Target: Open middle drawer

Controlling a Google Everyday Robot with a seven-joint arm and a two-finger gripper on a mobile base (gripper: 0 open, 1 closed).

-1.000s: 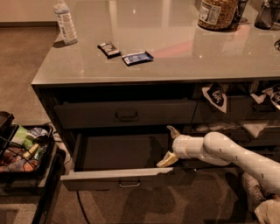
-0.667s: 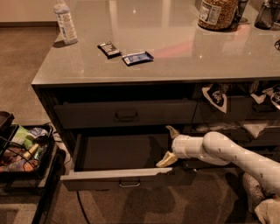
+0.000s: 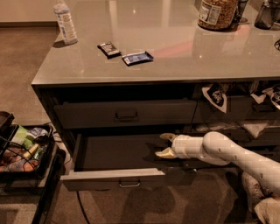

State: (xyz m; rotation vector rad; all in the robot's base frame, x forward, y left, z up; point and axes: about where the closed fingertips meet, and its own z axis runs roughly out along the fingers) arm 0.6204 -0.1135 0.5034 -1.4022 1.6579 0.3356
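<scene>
over the right end of the open middle drawer [image 3: 100, 178], gripper [image 3: 164, 145] with fingers [image 3: 165, 153] apart

Middle drawer [image 3: 116, 159] standing well out, dark-grey inside, gripper [image 3: 165, 145] at its right end

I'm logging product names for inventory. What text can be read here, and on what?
No text is readable.
Bottle label: too blurred.
Jar label: too blurred.
Dark packet and blue packet: too blurred.
Gripper, open above the pulled-out middle drawer: no markings.
</scene>
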